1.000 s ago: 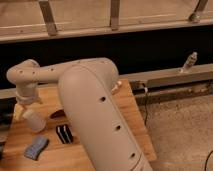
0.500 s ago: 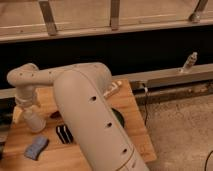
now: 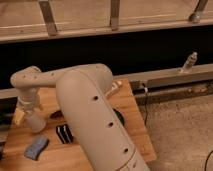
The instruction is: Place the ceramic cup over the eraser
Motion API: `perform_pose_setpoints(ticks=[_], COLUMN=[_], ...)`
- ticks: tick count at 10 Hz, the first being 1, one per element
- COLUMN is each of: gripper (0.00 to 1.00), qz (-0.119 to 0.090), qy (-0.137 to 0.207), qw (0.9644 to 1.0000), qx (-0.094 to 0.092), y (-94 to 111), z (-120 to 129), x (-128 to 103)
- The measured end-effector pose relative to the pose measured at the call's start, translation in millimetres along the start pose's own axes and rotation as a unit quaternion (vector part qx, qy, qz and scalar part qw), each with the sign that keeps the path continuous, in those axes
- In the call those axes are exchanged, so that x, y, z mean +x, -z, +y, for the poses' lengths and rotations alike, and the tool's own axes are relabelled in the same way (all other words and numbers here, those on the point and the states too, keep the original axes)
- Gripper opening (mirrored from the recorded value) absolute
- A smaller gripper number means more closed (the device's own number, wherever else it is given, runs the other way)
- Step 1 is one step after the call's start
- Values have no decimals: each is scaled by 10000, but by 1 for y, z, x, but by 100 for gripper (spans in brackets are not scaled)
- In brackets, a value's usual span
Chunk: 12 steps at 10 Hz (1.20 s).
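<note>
The ceramic cup [image 3: 35,124] stands upright at the left end of the counter [image 3: 134,136], just beside the eraser [image 3: 64,133] and not over it, so I judge the task's real work is not yet done. My arm [image 3: 95,120] takes up most of the view because it reaches from the near right across the boards and bends down at the far left, which puts the wrist straight above the cup. The counter carries everything at one height, so the move ahead should be a short lift and a sideways carry. A dark bowl [image 3: 120,118] lies mostly hidden behind my arm, clear of that path. My tool [image 3: 30,111] hangs right over the cup, released and spread wide, as it must be to take the tapered wall; I cannot tell whether it touches the cup. The blue-grey pad [image 3: 36,148] lies nearer the front edge, a look-alike to avoid. The eraser lies flat, stripes up, roughly as wide as the cup, so the cup will have to come down well centred.
</note>
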Motion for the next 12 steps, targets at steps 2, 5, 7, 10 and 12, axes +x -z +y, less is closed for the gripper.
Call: perform_pose_setpoints(ticks=[2, 5, 7, 10, 12], gripper=[80, 80, 80, 76, 56], qz=[9, -15, -35, -20, 37], qy=[-59, -38, 58, 140, 159], qw=[10000, 9999, 9998, 9996, 9994], qx=[-48, -141, -200, -251, -303], y=[-3, -10, -15, -19, -23], z=[2, 4, 10, 10, 12], x=[6, 2, -8, -13, -12])
